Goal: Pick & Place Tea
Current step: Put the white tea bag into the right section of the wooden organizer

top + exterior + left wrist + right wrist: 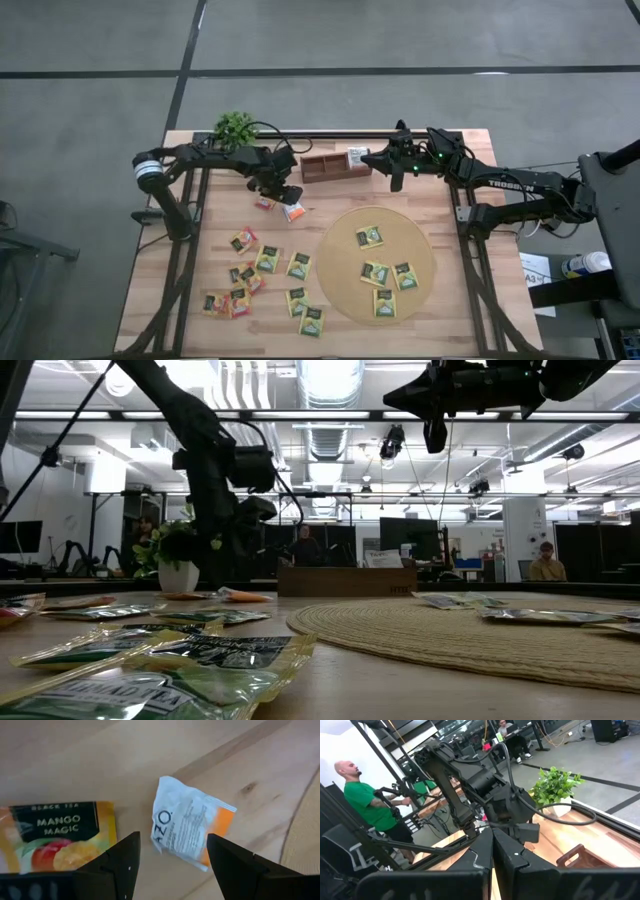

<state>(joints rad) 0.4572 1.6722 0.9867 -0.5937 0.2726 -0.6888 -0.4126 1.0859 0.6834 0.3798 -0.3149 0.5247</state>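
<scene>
Near edge of the table (200, 330): a loose spread of tea sachets, mostly yellow-green w/ dark labels, a few orange-red. One green sachet (311, 320) lies nearest, at about 6 o'clock of the table; an orange-red one (216, 304) sits toward 7 o'clock. More lie scattered between there and table centre.

The round mat (377, 262) fills the 4 o'clock area and carries 4 green sachets, 3 grouped at its near side and 1 (369, 237) toward its far side.

Past centre, at roughly 10 o'clock of the mat, the left gripper (289, 195) hangs low over a white-and-orange sachet (192, 821), jaws spread and holding nothing; the sachet shows between the fingers (120, 865) in the left wrist view, flat on the wood, crumpled at 1 corner. Just beside it, away from the mat, lies a Mango Magic sachet (60, 837), orange-yellow w/ a dark label.

Farther back, near 12 o'clock, stands the wooden tray (335, 165), w/ 1 sachet (355, 157) upright in the slot nearest the right arm. The right gripper (396, 178) hovers just beside that end of the tray, raised off the table, jaws clenched, nothing in them.

Far corner at 11 o'clock: a small potted plant (236, 127).
</scene>
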